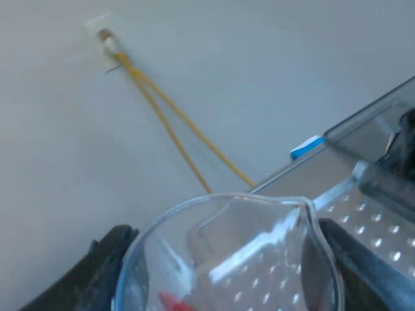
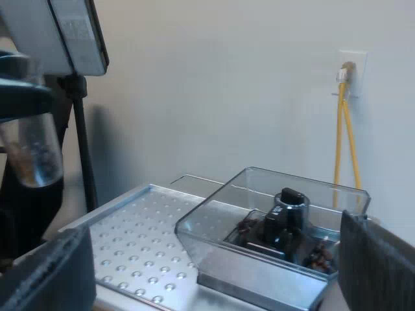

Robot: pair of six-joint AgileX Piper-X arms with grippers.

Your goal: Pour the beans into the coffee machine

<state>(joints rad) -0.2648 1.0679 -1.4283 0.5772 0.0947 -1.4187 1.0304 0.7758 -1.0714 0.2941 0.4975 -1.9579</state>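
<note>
My left gripper [image 1: 227,278] pinches one measuring glass [image 1: 227,240] by its sides, above the coffee machine's dimpled metal top [image 1: 376,227] and apart from the one bean hopper [image 2: 272,240]. I see beans in the glass; dark beans [image 2: 316,259] lie around the hopper's knob. The pour is still to come. I'd bring the spout over the hopper's open mouth, then tip slowly. My right gripper [image 2: 214,272] is spread and empty, near the hopper. Two yellow cables [image 1: 175,123] run to one wall socket [image 1: 104,35].
</note>
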